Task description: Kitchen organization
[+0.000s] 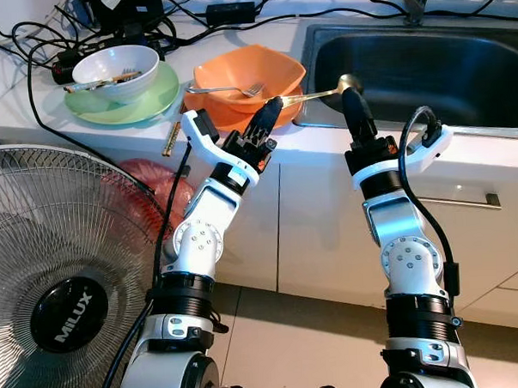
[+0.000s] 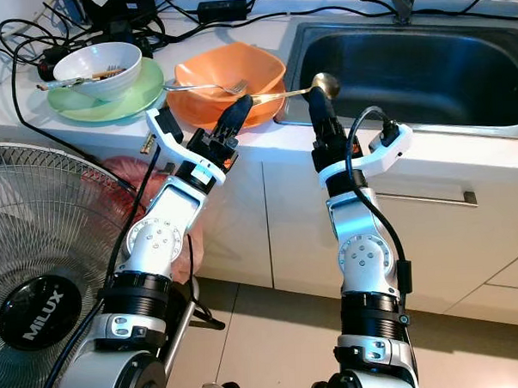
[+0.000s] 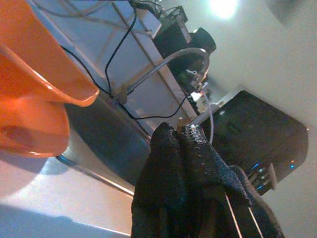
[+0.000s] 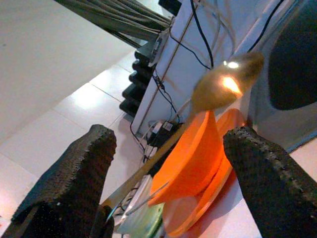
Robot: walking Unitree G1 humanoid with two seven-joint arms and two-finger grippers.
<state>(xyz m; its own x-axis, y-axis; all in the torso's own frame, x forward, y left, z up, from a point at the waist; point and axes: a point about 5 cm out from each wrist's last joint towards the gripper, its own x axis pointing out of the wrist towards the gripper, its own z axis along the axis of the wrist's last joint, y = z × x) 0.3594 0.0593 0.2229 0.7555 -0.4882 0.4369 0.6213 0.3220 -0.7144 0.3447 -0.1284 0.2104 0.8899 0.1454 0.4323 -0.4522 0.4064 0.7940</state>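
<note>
The sink is brushed, dull metal; the spoon shiny brass-coloured metal. The orange bowl looks smooth glossy plastic, the counter smooth white, the fingertips rough, matt black.

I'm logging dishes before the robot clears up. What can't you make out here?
- Sink bottom: dark in the eye views, and its right end is cut off by the frame edge.
- Orange bowl contents beyond the fork: hidden by its rim.
- Spoon handle end: hidden behind the left gripper.
</note>
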